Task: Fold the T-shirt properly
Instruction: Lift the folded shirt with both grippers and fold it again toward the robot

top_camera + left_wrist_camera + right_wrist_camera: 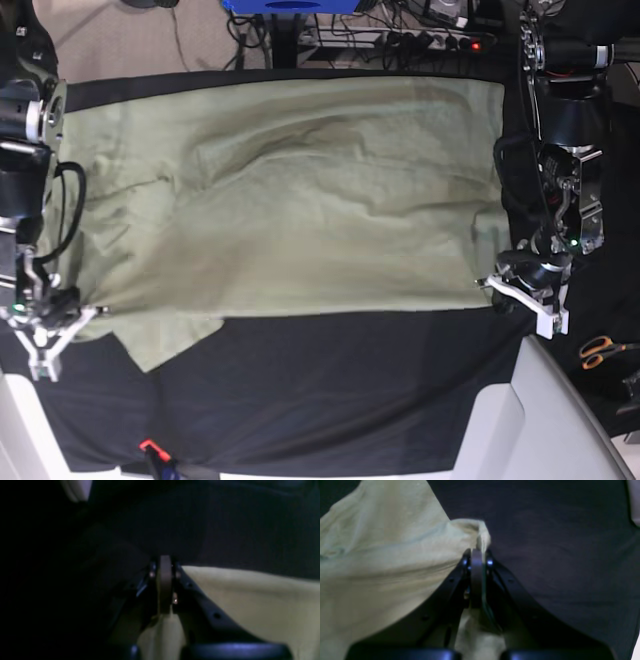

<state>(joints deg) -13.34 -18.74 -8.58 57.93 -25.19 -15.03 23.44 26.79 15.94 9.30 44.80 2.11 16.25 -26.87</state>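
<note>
The pale sage-green T-shirt (290, 190) lies spread flat across the black cloth (330, 390), lengthwise left to right. My left gripper (492, 284) is shut on the shirt's near right corner. In the left wrist view its jaws (165, 563) are closed on the fabric, and the shirt (250, 597) stretches off to the right. My right gripper (88, 313) is shut on the shirt's near left edge beside a sleeve flap (165, 340). In the right wrist view its jaws (477, 553) pinch a bunched fold, and the shirt (382, 555) spreads to the left.
Orange-handled scissors (600, 350) lie off the cloth at the right. A white table edge (545, 410) shows at the bottom right. A blue object (290, 5) and cables sit behind the far edge. A small red-tipped item (148, 447) lies at the near edge.
</note>
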